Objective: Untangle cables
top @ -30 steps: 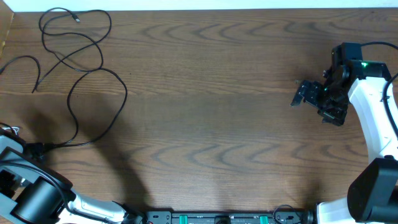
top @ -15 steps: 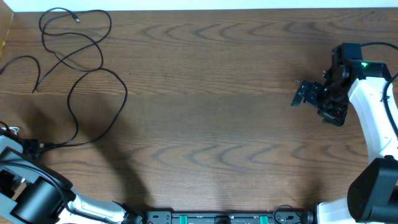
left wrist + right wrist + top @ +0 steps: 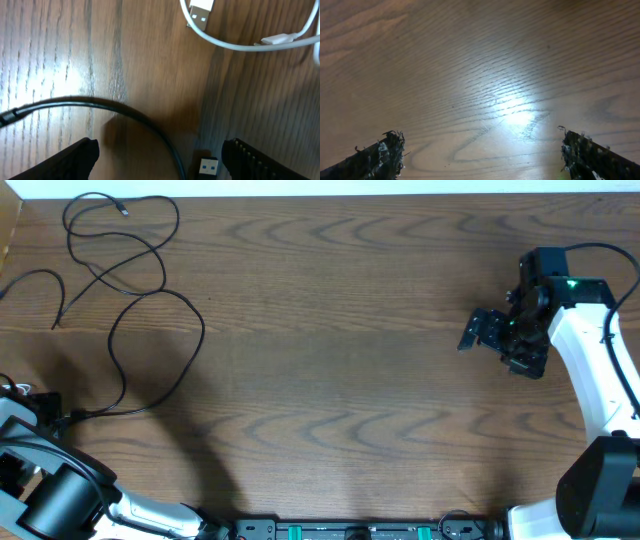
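Thin black cables (image 3: 120, 275) lie in overlapping loops on the table's far left, one strand running down to my left gripper (image 3: 48, 416) at the left edge. In the left wrist view that gripper (image 3: 160, 150) is open. A black cable (image 3: 100, 104) curves between its fingers, beside a black plug with a silver metal end. The short white cable (image 3: 240, 45) with its flat plug (image 3: 200, 12) lies just ahead. My right gripper (image 3: 488, 336) hangs open at the right, far from the cables. Only bare wood shows between its fingers (image 3: 385, 152).
A pale strip (image 3: 320, 188) runs along the far edge of the wooden table (image 3: 340, 360). Arm bases and a black rail (image 3: 350, 530) line the near edge. The right arm's white link (image 3: 590, 360) stands along the right side.
My right gripper has shifted slightly left. The left gripper has edged a little toward the far side. The cables have not visibly moved.
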